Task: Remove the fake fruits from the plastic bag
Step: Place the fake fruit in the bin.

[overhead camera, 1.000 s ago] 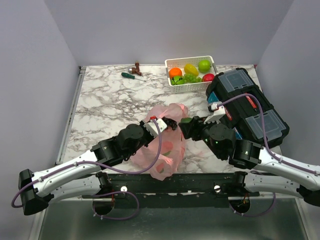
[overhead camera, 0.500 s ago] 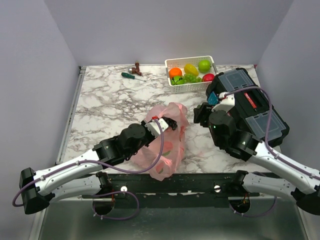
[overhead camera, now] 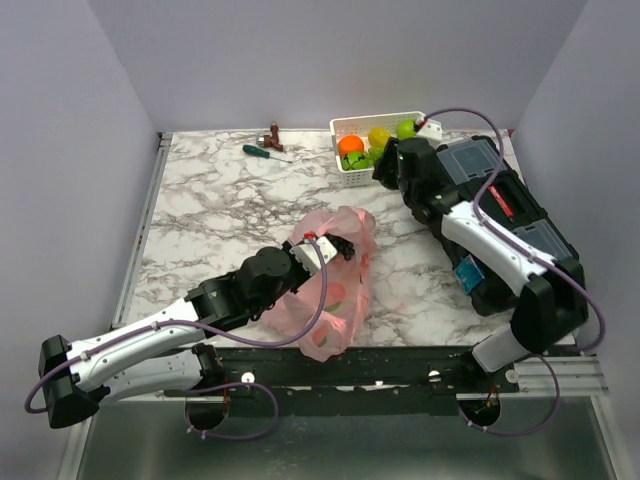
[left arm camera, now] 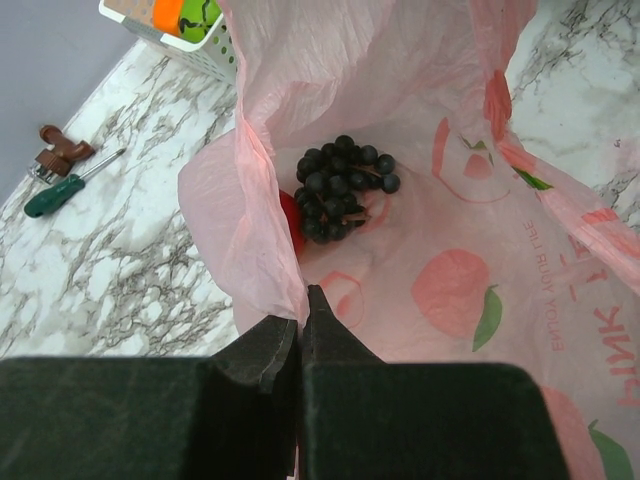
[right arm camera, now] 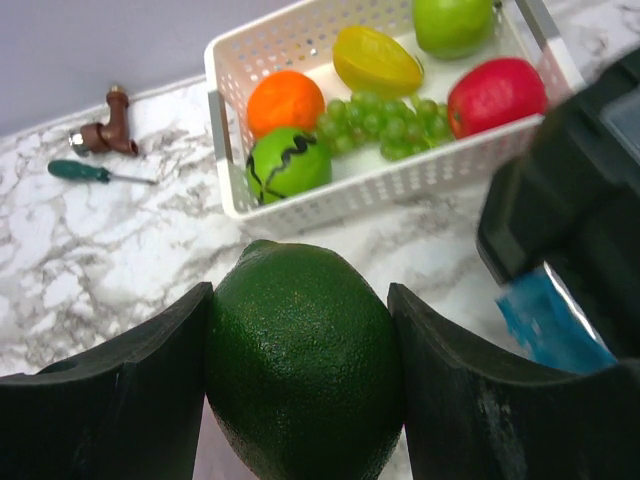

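Holding side: my left gripper (left arm camera: 302, 300) is pinched tight on a fold of the plastic bag (left arm camera: 480, 250) at its rim, propping the mouth open.
Carrying side: my right gripper (right arm camera: 300, 300) is clasped around a dark green fruit (right arm camera: 305, 370), one pad on each flank, just near of the white basket (right arm camera: 400, 185).
Bag position: it lies near-centre on the table (overhead camera: 220, 210), well apart from the basket at the back.
Left inside: a dark grape bunch (left arm camera: 340, 185) on the bag floor, and a red fruit (left arm camera: 291, 222) touching its left side, half hidden by a fold.
Already out: orange (right arm camera: 285, 102), lemon (right arm camera: 375, 60), green grapes (right arm camera: 385, 125), green apple (right arm camera: 450, 22) and red apple (right arm camera: 497, 95) sit in the basket.
Fruit feel: I judge them light, hard-shelled and glossy, so apt to squirt from my pads. I grip across the widest middle.
Grapes feel: knobbly and probably a little floppy. I would close across the bunch's body rather than on a single berry.
Bag feel: thin, limp and crinkly, nearly weightless. It would likely lift with a fruit unless I keep the rim pinned.
Risk: my pads could catch film under the grapes.
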